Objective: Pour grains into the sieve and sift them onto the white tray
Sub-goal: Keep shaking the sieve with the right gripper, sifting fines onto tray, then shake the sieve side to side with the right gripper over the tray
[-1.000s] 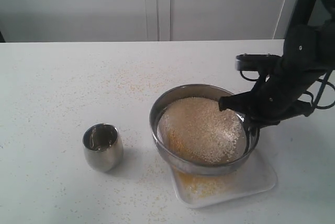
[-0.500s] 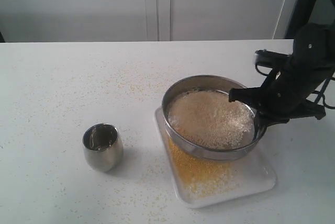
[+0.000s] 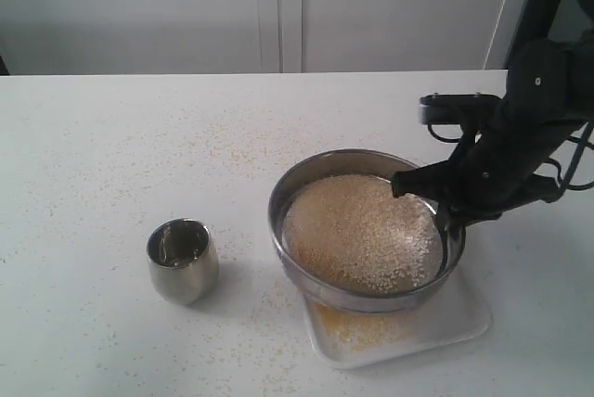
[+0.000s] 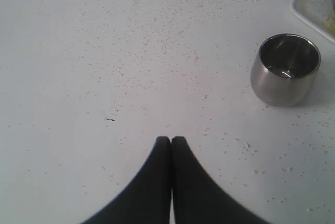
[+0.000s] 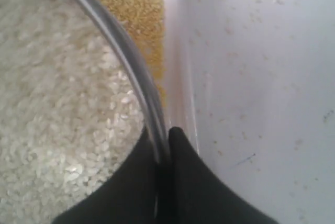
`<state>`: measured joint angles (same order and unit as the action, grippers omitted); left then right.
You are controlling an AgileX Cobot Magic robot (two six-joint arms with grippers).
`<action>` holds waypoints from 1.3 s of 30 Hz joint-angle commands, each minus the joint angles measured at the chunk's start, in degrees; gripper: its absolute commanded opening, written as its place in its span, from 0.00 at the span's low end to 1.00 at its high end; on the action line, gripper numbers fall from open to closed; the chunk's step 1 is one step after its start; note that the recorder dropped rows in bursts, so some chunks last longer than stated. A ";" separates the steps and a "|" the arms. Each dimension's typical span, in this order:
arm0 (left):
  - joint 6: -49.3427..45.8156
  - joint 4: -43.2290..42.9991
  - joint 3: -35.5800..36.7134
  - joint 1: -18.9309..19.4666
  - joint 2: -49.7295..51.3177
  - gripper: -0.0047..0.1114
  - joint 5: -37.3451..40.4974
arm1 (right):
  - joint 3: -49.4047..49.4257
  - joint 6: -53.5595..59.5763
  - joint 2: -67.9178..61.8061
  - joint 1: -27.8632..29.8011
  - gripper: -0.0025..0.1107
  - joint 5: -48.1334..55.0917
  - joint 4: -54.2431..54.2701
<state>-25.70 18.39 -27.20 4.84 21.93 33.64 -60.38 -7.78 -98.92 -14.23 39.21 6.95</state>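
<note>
The wide steel sieve [image 3: 278, 221] hangs just above the white tray [image 3: 464, 315], holding a bed of pale grains [image 3: 357, 230]. Fine yellow meal [image 3: 357, 327] lies on the tray beneath it. My right gripper [image 3: 444, 216] is shut on the sieve's right rim. In the right wrist view the rim [image 5: 125, 46] runs between the fingertips of that gripper [image 5: 163, 135], with whitish grains [image 5: 57, 103] inside it and yellow meal [image 5: 131, 4] on the tray [image 5: 178, 51] outside. My left gripper [image 4: 171, 140] is shut and holds nothing above the table; the exterior view does not show it.
A small rounded steel cup [image 3: 182, 258] stands upright on the table left of the sieve, and the left wrist view shows the cup [image 4: 287, 69] with no grains inside. Sparse crumbs [image 3: 232, 147] dot the white table. A tray corner [image 4: 316, 4] shows beyond the cup.
The right gripper swung the sieve right and away half a second ago, then back left to about where it was a second ago. The cup has not moved.
</note>
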 commanded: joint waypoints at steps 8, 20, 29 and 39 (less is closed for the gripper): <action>0.04 0.37 0.19 -0.37 -0.30 0.04 0.54 | -3.45 1.64 -0.77 2.29 0.02 -3.86 3.35; 0.04 0.37 0.19 -0.37 -0.30 0.04 0.54 | -10.08 4.99 -2.80 2.97 0.02 4.45 2.53; 0.04 0.37 0.19 -0.37 -0.30 0.04 0.54 | -6.46 4.86 -1.34 2.50 0.02 -4.30 3.05; 0.04 0.37 0.19 -0.37 -0.30 0.04 0.54 | -4.61 5.01 -1.29 2.24 0.02 -6.68 3.06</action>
<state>-25.70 18.39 -27.20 4.84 21.93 33.64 -64.25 -2.22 -99.95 -12.02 45.57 6.24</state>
